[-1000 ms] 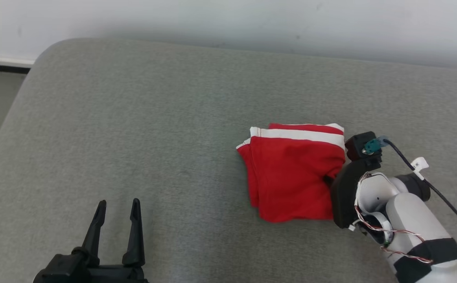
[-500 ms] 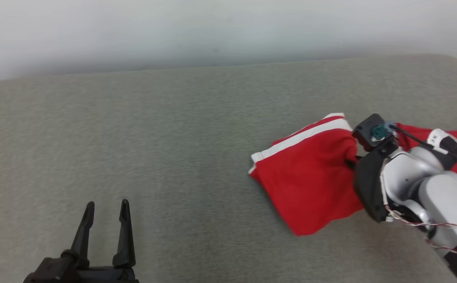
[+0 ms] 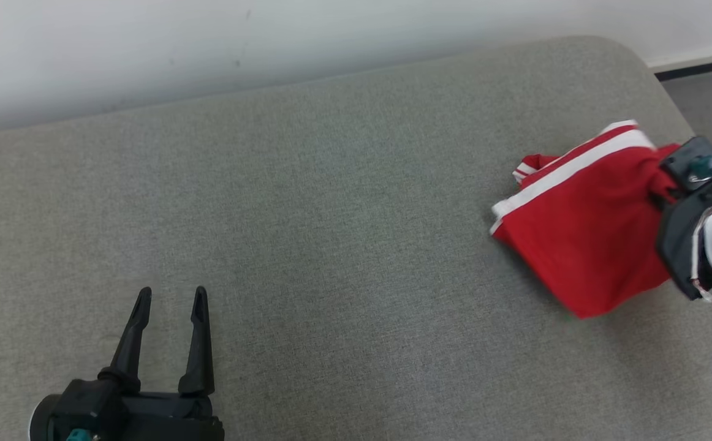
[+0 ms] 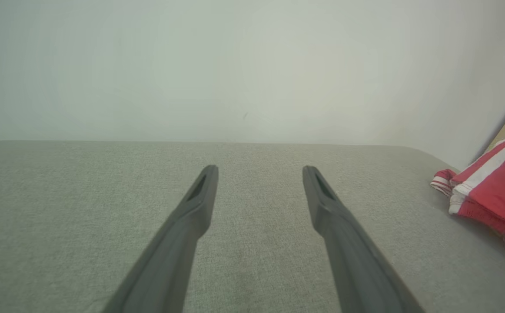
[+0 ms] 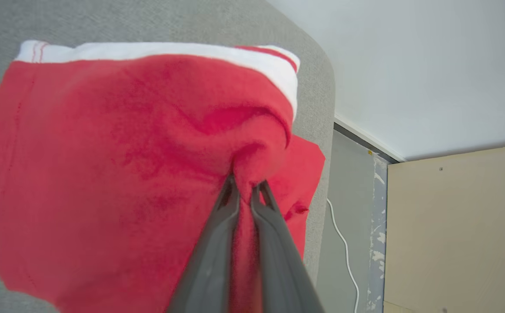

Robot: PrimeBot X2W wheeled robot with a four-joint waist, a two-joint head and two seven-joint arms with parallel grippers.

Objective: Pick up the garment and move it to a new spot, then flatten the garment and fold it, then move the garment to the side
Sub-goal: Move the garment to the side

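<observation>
- The garment (image 3: 583, 239), red with a white band (image 3: 570, 168) along one edge, is being carried folded toward the far right corner of the grey padded surface (image 3: 301, 214). Its right side is bunching up where we are pinching it.
- We are judging it to be soft, light knit cloth. It is puckering into a knot at the pinch and draping limp everywhere else, so it is likely to sag, slide and unfold rather than hold a shape.
- We are reckoning that the best hold is a pinch through all the layers at a folded edge. A grip on the top layer alone is liable to peel the fold open.
- The right gripper (image 5: 246, 189) is clamping a gathered fold of the red cloth. Its two dark fingers are nearly meeting, with fabric squeezed between them.
- A small red-and-white striped bit (image 3: 530, 165) is showing just behind the band, and we cannot tell whether it belongs to the same garment.
- The left gripper (image 3: 172, 293) is resting well apart at the near left, its fingers spread wide over bare surface with nothing between them.
- Beyond the surface's right edge, a white cable (image 5: 343, 243) is trailing on the floor beside a pale board (image 5: 452, 217). The garment is hanging close to that edge, so we are thinking a careless release could tip it off.
</observation>
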